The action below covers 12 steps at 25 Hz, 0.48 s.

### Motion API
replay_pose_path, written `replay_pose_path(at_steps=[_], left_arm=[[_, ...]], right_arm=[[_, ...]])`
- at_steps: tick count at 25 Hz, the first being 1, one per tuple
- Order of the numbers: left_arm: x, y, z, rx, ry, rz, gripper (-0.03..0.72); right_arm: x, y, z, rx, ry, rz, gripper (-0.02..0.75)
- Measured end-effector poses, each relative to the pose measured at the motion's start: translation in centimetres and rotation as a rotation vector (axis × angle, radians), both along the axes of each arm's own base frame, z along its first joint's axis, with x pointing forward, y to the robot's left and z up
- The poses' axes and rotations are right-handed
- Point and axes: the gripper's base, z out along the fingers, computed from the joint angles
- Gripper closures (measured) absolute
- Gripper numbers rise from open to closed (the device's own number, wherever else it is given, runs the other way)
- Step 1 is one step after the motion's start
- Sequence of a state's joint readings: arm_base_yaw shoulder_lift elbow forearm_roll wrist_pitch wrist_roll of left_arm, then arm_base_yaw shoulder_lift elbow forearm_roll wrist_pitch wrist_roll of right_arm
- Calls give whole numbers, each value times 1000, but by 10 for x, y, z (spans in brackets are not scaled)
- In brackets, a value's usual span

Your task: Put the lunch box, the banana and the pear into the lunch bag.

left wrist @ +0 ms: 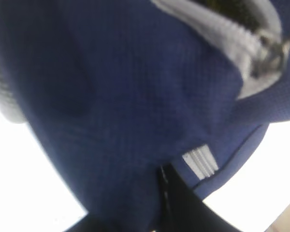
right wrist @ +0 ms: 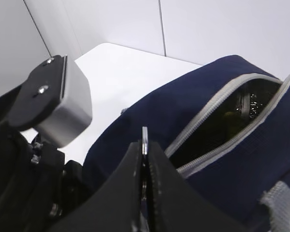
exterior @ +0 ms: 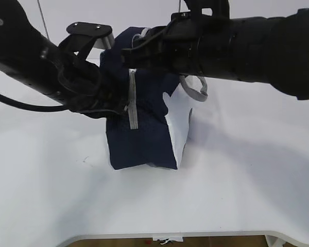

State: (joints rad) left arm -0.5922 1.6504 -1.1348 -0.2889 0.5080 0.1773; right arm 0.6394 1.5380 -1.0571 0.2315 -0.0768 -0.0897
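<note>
The navy-blue lunch bag [exterior: 141, 136] stands on the white table, with its grey zipper [exterior: 132, 103] running down the near end. My left gripper [exterior: 113, 105] is shut on the bag's navy fabric [left wrist: 111, 121]; in the left wrist view [left wrist: 159, 198] its black fingers pinch a fold below the zipper slider [left wrist: 270, 48]. My right gripper [exterior: 134, 55] is at the bag's top and is shut on a thin metal zipper pull [right wrist: 144, 134]. The zipper opening [right wrist: 227, 113] is partly open and dark inside. The lunch box, the banana and the pear are out of view.
The white table [exterior: 237, 195] spreads around the bag, with its front edge [exterior: 195, 235] near the bottom. A grey webbing handle [exterior: 194, 91] hangs at the bag's right side. Both black arms reach to the bag from opposite sides.
</note>
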Motion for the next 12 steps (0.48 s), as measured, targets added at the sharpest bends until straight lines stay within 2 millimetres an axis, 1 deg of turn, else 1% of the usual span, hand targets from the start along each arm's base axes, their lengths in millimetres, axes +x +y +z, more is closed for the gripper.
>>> replay_pose_path(at_steps=[6,12], left_arm=[[0,5,1,86,-43,-49,690],[-3,10,8,135,-75,-79,690]], right_arm=[[3,-4,1,14,2,-19,737],[14,-20,1,39,13,-86,737]])
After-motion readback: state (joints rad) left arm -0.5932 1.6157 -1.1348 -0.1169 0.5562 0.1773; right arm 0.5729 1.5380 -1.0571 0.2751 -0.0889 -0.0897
